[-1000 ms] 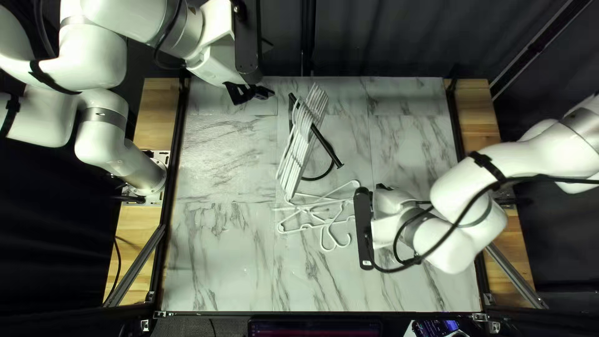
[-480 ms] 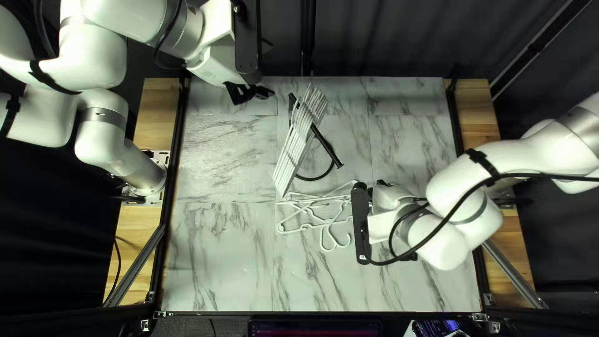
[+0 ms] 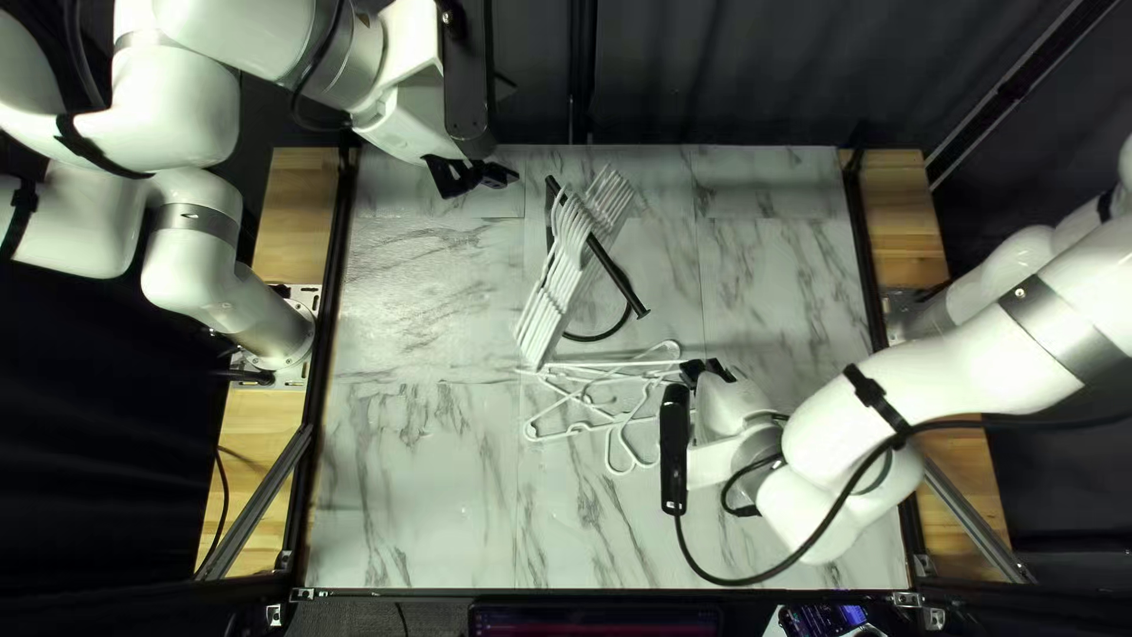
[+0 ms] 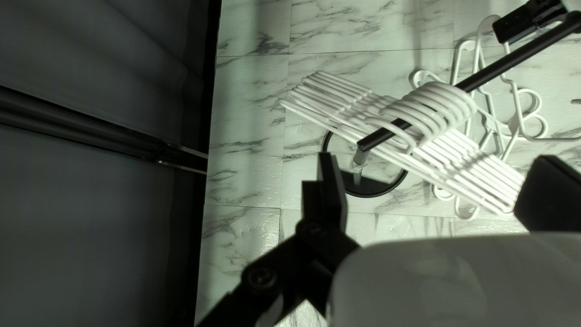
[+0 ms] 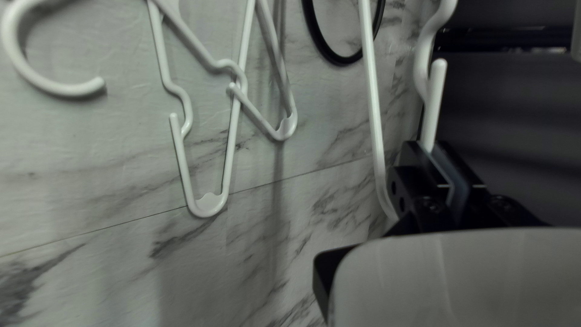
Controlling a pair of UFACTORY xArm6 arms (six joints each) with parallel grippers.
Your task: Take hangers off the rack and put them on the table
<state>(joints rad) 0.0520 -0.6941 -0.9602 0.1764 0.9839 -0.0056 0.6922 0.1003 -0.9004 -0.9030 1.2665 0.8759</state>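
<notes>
Between the right gripper's (image 3: 698, 369) fingers, a white hanger (image 5: 433, 109).

Rack (image 3: 625, 287): one. Racked hangers (image 4: 478, 172): at least five; they overlap too closely for an exact count. Loose hangers (image 3: 554, 434) on the tabletop (image 3: 413, 507): at least two, tangled, exact number unclear. Held hanger (image 5: 435, 103): one, in the right tool (image 3: 708, 369). Tabletop: one. Hangers overall: eight or more, total uncertain.
</notes>
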